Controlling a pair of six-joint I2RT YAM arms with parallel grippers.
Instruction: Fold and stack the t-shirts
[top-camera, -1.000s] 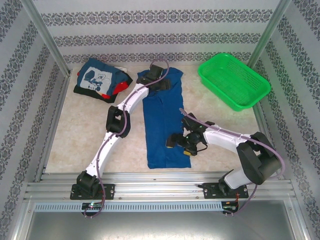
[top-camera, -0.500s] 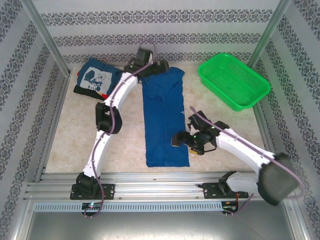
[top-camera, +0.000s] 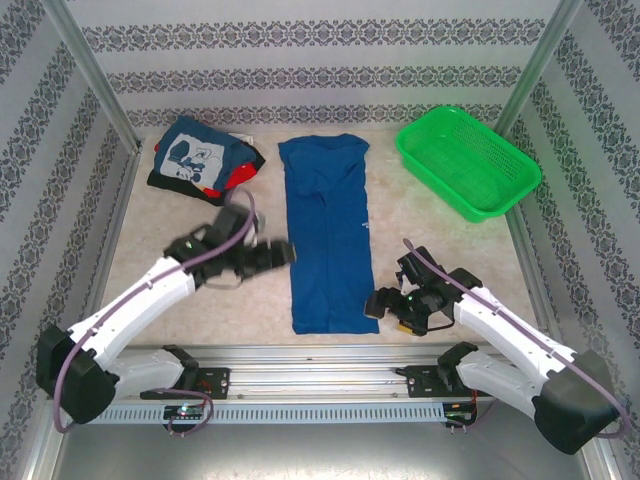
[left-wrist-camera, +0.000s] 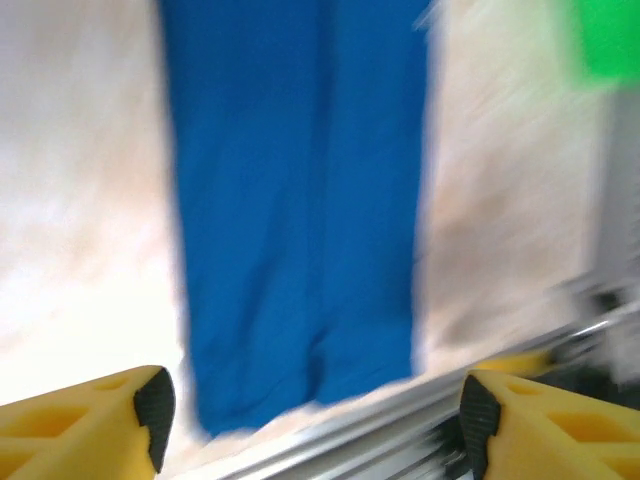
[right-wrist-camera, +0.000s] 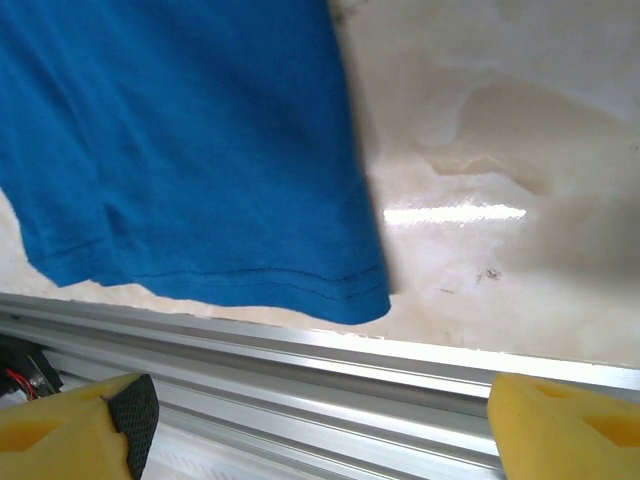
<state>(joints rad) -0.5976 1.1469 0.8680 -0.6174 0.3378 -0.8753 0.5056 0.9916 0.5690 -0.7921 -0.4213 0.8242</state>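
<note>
At far right stands a green basket (top-camera: 468, 160), at far left a shirt pile (top-camera: 200, 160). The left gripper (top-camera: 283, 253) and right gripper (top-camera: 373, 303) flank the blue t-shirt (top-camera: 325, 230), jaws wide, empty.

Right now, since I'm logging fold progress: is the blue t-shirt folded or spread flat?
Partly folded: the blue t-shirt lies as a long narrow strip, sides turned in, not yet folded end to end.
</note>
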